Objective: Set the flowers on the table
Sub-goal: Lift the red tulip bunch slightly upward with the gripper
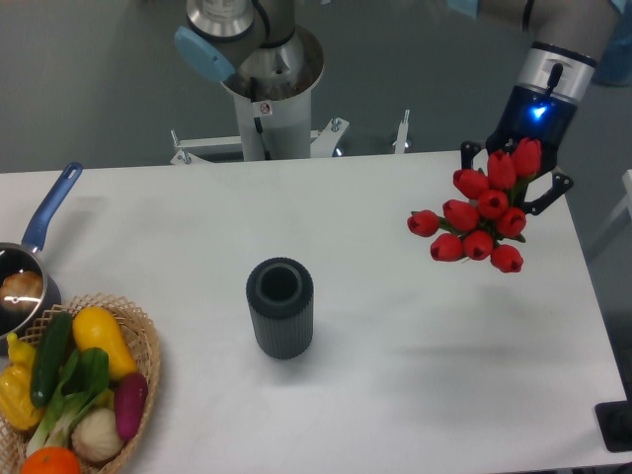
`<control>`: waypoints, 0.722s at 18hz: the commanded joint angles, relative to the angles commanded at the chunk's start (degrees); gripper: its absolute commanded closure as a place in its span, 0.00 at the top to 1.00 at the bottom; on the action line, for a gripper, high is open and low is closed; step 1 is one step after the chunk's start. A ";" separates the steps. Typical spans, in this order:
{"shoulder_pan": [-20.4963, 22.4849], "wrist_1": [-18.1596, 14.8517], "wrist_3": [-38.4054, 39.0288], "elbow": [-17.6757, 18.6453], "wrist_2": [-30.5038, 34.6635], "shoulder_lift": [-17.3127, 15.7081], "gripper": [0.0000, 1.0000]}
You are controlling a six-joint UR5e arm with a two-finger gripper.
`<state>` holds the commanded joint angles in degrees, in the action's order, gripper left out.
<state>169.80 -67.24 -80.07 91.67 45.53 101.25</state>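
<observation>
Though the red buds hide its fingers, the end effector (513,188) grasps the flowers (481,219) above the table (395,326).

Flowers (479,219): bunch of red tulip buds, heads toward the camera, held aloft over the plain white desk (395,336), right side.
</observation>
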 joint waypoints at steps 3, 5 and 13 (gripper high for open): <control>0.00 -0.26 0.61 -0.26 0.00 0.00 0.41; 0.09 -0.35 0.79 -1.05 0.09 0.00 0.41; 0.18 -0.88 0.79 -3.78 13.15 -0.53 0.41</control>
<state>169.98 -68.12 -79.28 87.89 58.68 100.72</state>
